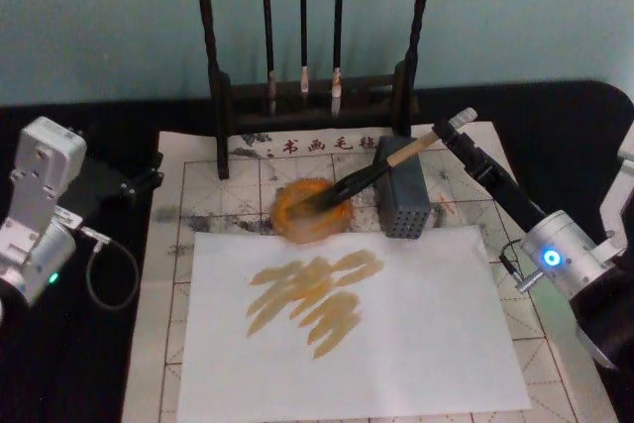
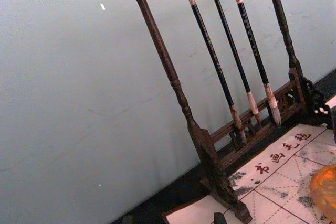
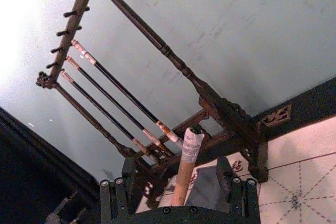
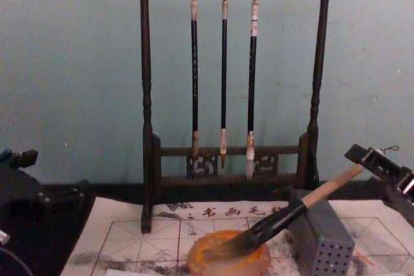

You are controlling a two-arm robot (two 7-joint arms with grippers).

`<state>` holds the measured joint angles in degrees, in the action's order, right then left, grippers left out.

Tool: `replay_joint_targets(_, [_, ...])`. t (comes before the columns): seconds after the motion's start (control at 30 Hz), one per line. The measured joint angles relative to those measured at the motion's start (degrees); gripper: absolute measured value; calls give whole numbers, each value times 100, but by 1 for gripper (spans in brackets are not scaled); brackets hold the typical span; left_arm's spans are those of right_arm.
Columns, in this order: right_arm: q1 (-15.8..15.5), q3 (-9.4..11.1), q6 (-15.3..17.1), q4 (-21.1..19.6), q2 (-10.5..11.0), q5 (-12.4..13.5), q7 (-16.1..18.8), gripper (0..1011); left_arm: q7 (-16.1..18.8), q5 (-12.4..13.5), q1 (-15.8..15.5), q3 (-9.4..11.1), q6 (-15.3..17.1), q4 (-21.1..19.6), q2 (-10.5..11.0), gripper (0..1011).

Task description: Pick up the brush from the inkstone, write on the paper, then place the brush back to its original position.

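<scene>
Nearest on the bench (image 1: pixel 89 373) lies a white sheet (image 1: pixel 416 354) marked with ochre strokes (image 1: pixel 312 299). It covers most of the paper (image 1: pixel 198 195), whose red grid and red characters show around its edges.

Just beyond the sheet's far edge, the inkstone (image 1: pixel 292 227) sits on the paper. A grey block (image 1: pixel 408 203) stands just beside it, toward the robot's right.

With its dark bristles down in the inkstone, the brush (image 1: pixel 381 167) lies tilted, its handle rising across the top of the block toward the right. In the chest view it leans the same way, tip in the dish and handle on the block's upper edge.

At the handle's far end is the right gripper (image 1: pixel 448 132), reaching in from the right. In the right wrist view its fingers (image 3: pixel 226 174) stand apart on either side of the light wooden handle, with a gap showing on each side, so they are spread around it without pressing on it.

Off the paper's left edge the left gripper (image 1: pixel 127 183) sits parked on the bench; it is open.

Behind everything stands a dark rack (image 1: pixel 220 96), with three thin brushes (image 4: pixel 224 75) hanging from its top bar.
</scene>
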<state>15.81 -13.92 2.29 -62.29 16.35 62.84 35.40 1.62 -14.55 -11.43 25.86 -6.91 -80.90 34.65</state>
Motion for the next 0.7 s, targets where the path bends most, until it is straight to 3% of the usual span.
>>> replay_joint_targets(0.4, [217,-69,251,428,-136,509,130,1000,0,0,0,0,0,0,0,1001])
replay_joint_targets(0.7, [394,-155,227,704,-206,654,198,1000,0,0,0,0,0,0,0,1001])
